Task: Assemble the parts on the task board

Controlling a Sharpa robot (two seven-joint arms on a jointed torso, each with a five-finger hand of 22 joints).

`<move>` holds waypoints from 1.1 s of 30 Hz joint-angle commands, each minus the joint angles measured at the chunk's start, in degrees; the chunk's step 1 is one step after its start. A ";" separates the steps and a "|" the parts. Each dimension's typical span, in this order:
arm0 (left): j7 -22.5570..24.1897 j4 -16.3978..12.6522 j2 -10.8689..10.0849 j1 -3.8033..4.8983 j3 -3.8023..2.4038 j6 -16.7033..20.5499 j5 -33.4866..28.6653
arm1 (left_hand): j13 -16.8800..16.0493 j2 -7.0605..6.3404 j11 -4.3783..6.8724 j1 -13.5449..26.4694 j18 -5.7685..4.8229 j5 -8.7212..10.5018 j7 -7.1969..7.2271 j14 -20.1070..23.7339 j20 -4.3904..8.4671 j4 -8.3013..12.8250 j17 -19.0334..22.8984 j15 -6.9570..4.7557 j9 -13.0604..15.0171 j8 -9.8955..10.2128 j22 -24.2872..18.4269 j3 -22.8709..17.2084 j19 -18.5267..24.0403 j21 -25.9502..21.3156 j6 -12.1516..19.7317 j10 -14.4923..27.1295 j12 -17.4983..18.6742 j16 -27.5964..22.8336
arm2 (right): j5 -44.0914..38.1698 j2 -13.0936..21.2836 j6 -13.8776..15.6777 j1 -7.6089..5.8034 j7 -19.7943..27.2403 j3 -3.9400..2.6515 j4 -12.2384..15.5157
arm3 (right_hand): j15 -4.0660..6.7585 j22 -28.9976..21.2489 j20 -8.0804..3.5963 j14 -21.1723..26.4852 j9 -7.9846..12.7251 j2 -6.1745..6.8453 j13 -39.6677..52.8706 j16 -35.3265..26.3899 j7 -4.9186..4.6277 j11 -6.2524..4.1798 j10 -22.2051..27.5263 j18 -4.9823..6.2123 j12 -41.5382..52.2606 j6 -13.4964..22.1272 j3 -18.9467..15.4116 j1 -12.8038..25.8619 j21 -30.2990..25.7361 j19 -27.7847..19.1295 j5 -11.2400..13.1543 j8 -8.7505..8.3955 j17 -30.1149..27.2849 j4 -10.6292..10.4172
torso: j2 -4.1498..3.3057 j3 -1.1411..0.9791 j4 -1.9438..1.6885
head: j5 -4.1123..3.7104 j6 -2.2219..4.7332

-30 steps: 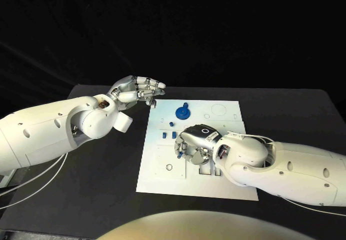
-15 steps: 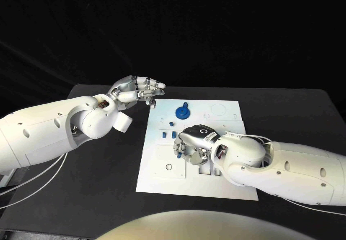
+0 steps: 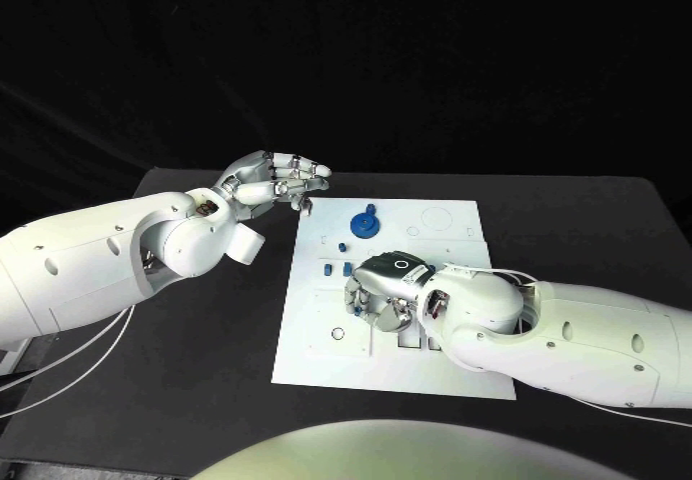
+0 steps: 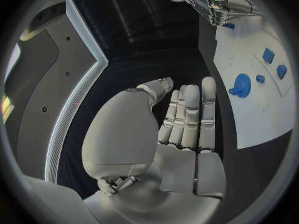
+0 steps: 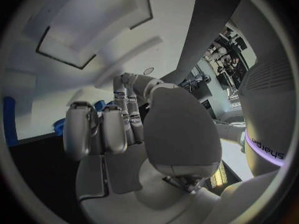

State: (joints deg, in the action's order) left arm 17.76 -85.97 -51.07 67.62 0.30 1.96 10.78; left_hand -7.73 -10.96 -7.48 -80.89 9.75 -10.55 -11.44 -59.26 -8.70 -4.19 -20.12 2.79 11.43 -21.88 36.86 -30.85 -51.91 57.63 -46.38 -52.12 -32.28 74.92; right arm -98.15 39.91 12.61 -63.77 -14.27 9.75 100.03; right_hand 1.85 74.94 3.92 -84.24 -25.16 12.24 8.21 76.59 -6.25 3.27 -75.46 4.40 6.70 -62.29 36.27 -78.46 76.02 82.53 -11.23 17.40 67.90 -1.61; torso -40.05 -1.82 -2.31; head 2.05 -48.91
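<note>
Shifted slightly since a second ago: right hand, now a little further toward the left side of the task board; everything else is unchanged.

Surface: black table, matte, with the white task board lying flat at its middle. Background beyond the table is dark.

Right hand: palm down over the middle of the board, fingers curled well above it. Whether they hold a part underneath, I cannot tell; the right wrist view shows the fingers bent together with small blue pieces just beyond them.

Left hand: raised above the table just beside the board's far left corner, fingers slightly bent, nothing seen in them. The left wrist view shows its fingers nearly straight out from the palm.

Parts: large round blue part stands near the far end of the board; small blue parts lie in a row just beside the right hand; the ring outline nearer the robot is empty.
</note>
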 commanded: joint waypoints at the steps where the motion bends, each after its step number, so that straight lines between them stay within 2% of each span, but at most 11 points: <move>1: 0.08 -0.07 0.12 0.03 -0.03 -1.24 0.01 | 0.09 -0.29 -0.06 0.10 0.82 -0.25 -0.05 -0.03 0.03 0.33 0.08 0.49 -0.05 0.14 -0.12 0.00 -0.24 -0.26 0.37 0.48 0.36 -0.35 | -0.67 0.06 -1.50 0.26 -1.37 0.30 -0.29 | -0.01 4.68 0.21 -2.04 -0.02 0.26 0.11 0.00 -0.43 -0.74 -0.07 -0.63 -0.64 1.11 -0.71 1.36 -0.66 -0.54 0.15 -0.50 -0.24 -0.26 | 0.09 -0.02 0.03 | -0.04 -0.04; 2: 0.05 -0.06 0.11 0.03 -0.03 -1.29 0.01 | 0.09 -0.29 -0.06 0.10 0.82 -0.25 -0.05 -0.03 0.03 0.33 0.08 0.49 -0.05 0.14 -0.12 0.00 -0.24 -0.26 0.37 0.48 0.36 -0.35 | -0.63 0.11 -1.01 0.26 -1.61 0.30 -0.30 | -0.14 4.40 0.31 -1.98 0.09 0.56 0.18 -0.08 -0.61 -0.59 0.18 -0.54 -0.87 1.85 -1.04 1.87 -1.11 -0.78 0.15 -0.97 -0.46 -0.46 | 0.10 -0.02 0.03 | -0.03 -0.05; 3: 0.01 -0.04 0.12 0.03 -0.03 -1.34 0.01 | 0.09 -0.29 -0.06 0.10 0.82 -0.25 -0.05 -0.03 0.03 0.33 0.08 0.49 -0.05 0.14 -0.12 0.00 -0.24 -0.26 0.37 0.48 0.36 -0.35 | -0.59 0.18 -0.37 0.27 -1.91 0.31 -0.31 | -0.44 3.76 0.50 -1.79 0.50 1.08 0.15 -0.35 -1.14 -0.19 0.95 -0.33 -1.40 3.75 -1.26 2.34 -2.08 -1.28 0.08 -2.21 -0.96 -0.64 | 0.09 -0.01 0.01 | -0.05 -0.03; 4: -0.02 -0.01 0.12 0.03 -0.03 -1.39 0.02 | 0.09 -0.29 -0.06 0.10 0.82 -0.25 -0.05 -0.03 0.03 0.33 0.08 0.49 -0.05 0.14 -0.12 0.00 -0.24 -0.26 0.37 0.48 0.36 -0.35 | -0.55 0.25 0.25 0.27 -2.18 0.32 -0.30 | -0.56 3.80 0.64 -1.76 0.68 1.33 0.17 -0.34 -1.19 -0.04 1.30 -0.35 -1.63 4.54 -1.30 2.32 -2.07 -1.24 0.07 -2.81 -1.03 -0.55 | 0.10 -0.03 0.00 | -0.07 -0.02; 9: -0.18 0.10 0.15 0.03 -0.02 -1.54 0.07 | 0.09 -0.27 -0.06 0.12 0.82 -0.25 -0.05 -0.02 0.02 0.34 0.09 0.50 -0.04 0.11 -0.13 -0.01 -0.23 -0.27 0.36 0.50 0.34 -0.36 | -0.43 0.71 2.86 0.28 -2.73 0.33 -0.13 | -0.89 3.45 0.99 -1.62 0.98 2.44 0.15 -0.46 -1.36 0.34 2.49 -0.22 -2.22 5.96 -1.66 2.54 -2.68 -1.44 0.08 -4.09 -1.52 -0.44 | 0.09 -0.04 -0.07 | -0.04 0.04; 12: -0.26 0.18 0.15 0.03 -0.01 -1.58 0.13 | 0.09 -0.27 -0.06 0.12 0.82 -0.25 -0.05 -0.02 0.02 0.34 0.09 0.50 -0.04 0.11 -0.13 -0.01 -0.23 -0.27 0.36 0.50 0.34 -0.36 | -0.19 1.43 4.54 0.28 -2.62 0.34 0.40 | -0.78 3.29 1.03 -1.55 1.24 3.04 0.19 -0.49 -1.17 0.11 3.15 -0.13 -2.43 7.40 -1.75 2.57 -2.99 -1.52 0.05 -5.13 -1.80 -0.36 | 0.06 -0.04 -0.01 | 0.01 0.19; 20: -0.32 0.36 0.14 0.02 0.03 -1.69 0.17 | 0.09 -0.27 -0.06 0.12 0.82 -0.25 -0.05 -0.02 0.02 0.34 0.09 0.50 -0.04 0.11 -0.13 -0.01 -0.23 -0.27 0.36 0.50 0.34 -0.36 | 0.46 4.82 7.13 -0.17 -2.04 0.19 3.16 | -0.70 3.48 0.98 -1.51 1.34 3.44 0.29 -0.50 -1.18 0.04 3.23 -0.19 -2.34 8.03 -1.94 2.68 -2.77 -1.33 0.08 -5.62 -1.96 -0.37 | 0.08 -0.06 0.05 | -0.11 0.45; 25: -0.36 0.41 0.10 0.02 0.09 -1.78 0.18 | 0.09 -0.27 -0.06 0.12 0.82 -0.25 -0.05 -0.02 0.02 0.34 0.09 0.50 -0.04 0.11 -0.13 -0.01 -0.23 -0.27 0.36 0.50 0.34 -0.36 | 2.27 8.60 7.04 -2.00 -2.16 -0.13 5.65 | -0.74 3.49 0.97 -1.47 1.26 3.90 0.38 -0.57 -1.21 0.14 3.48 -0.21 -2.32 7.84 -2.45 3.38 -2.81 -1.27 0.12 -5.70 -2.25 -0.79 | 0.05 -0.03 0.04 | -0.32 0.74; 30: -0.38 0.50 0.07 0.02 0.17 -1.90 0.18 | 0.09 -0.27 -0.06 0.12 0.82 -0.25 -0.05 -0.02 0.02 0.34 0.09 0.50 -0.04 0.11 -0.13 -0.01 -0.23 -0.27 0.36 0.50 0.34 -0.36 | 5.28 13.00 5.42 -5.30 -2.27 -0.33 6.97 | -1.24 3.32 1.28 -1.46 1.10 4.40 0.10 -0.39 -1.45 0.79 5.51 -0.19 -2.91 7.33 -3.47 4.29 -3.18 -1.34 0.12 -5.79 -2.32 -1.35 | 0.12 0.05 0.15 | -0.78 1.01; 33: -0.39 0.55 0.13 0.02 0.25 -2.01 0.18 | 0.09 -0.27 -0.06 0.12 0.82 -0.25 -0.05 -0.02 0.02 0.34 0.09 0.50 -0.04 0.11 -0.13 -0.01 -0.23 -0.27 0.36 0.50 0.34 -0.36 | 6.30 15.31 3.80 -7.01 -2.05 -0.38 6.53 | -1.89 2.40 1.91 -1.12 1.16 4.38 -0.71 -0.72 -1.94 1.45 8.74 0.13 -2.93 7.56 -7.50 4.81 -4.77 -2.02 0.08 -6.54 -3.42 -1.24 | 0.10 0.03 0.12 | -1.10 1.27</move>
State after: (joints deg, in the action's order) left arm 17.15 -85.36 -51.07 67.62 0.56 1.16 10.84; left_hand -7.72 -10.95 -7.50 -80.89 9.75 -10.55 -11.44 -59.26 -8.71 -4.19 -20.13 2.79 11.43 -21.88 36.80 -30.85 -51.91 57.63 -46.38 -52.10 -32.28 74.92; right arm -94.31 54.88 18.33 -70.56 -16.09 9.32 106.71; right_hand 0.27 74.91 5.54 -83.95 -24.01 16.67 7.64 76.15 -7.88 4.65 -67.30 4.40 3.85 -54.79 29.48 -74.12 71.51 80.51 -11.31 11.05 64.70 -2.90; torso -39.95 -1.81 -2.19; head 1.20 -47.86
